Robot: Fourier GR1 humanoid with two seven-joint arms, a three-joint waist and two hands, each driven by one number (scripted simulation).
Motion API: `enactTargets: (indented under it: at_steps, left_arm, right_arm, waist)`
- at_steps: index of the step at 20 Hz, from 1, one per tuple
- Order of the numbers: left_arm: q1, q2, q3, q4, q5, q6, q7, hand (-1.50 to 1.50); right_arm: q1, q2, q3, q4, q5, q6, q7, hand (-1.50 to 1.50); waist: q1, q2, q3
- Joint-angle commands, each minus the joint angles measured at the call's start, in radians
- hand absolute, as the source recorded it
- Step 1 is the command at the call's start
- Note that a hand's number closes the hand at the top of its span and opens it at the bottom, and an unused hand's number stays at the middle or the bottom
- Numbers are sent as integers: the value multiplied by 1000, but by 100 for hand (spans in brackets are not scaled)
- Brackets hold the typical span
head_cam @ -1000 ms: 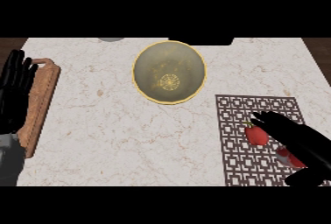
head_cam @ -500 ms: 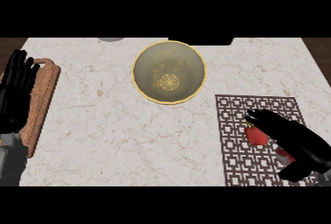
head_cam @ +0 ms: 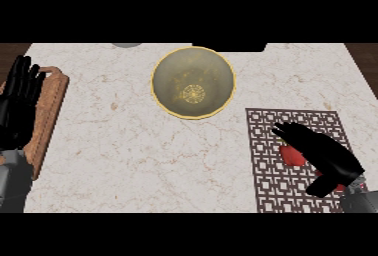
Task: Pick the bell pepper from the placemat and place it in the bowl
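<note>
Right robot hand [head_cam: 319, 154] is low at the right, coming in off its grey forearm [head_cam: 359, 198] at the lower right corner. Fingers [head_cam: 286, 132] reach forward and left, thumb [head_cam: 322, 187] tucked back, nearly straight over the bell pepper [head_cam: 294, 155]. Over on the left edge, the left robot hand [head_cam: 18, 102] rests open, fingers straight and pointing up, above its own grey forearm [head_cam: 10, 186].

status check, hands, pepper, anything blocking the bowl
Left hand open, resting at left edge. Right hand covering red bell pepper on brown lattice placemat. Nothing between it and gold-rimmed olive bowl.
</note>
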Motion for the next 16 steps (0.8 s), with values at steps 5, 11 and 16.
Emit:
enactTargets:
  at_steps: [5, 11, 16]
  left_arm:
    - [-10, -39, -23, -46, -38, 39, 44, 0]
    - [4, 6, 37, 19, 10, -47, -20, 0]
    - [17, -17, 18, -8, -24, -21, -26, 0]
  right_arm:
    - [-81, 26, -52, 202, 68, -64, -52, -150]
    - [-70, 47, -76, 219, 64, -191, -162, 150]
    - [-196, 26, -126, 308, 75, -134, -143, 150]
  waist:
    - [2, 1, 1]
    - [1, 1, 1]
    - [7, 3, 1]
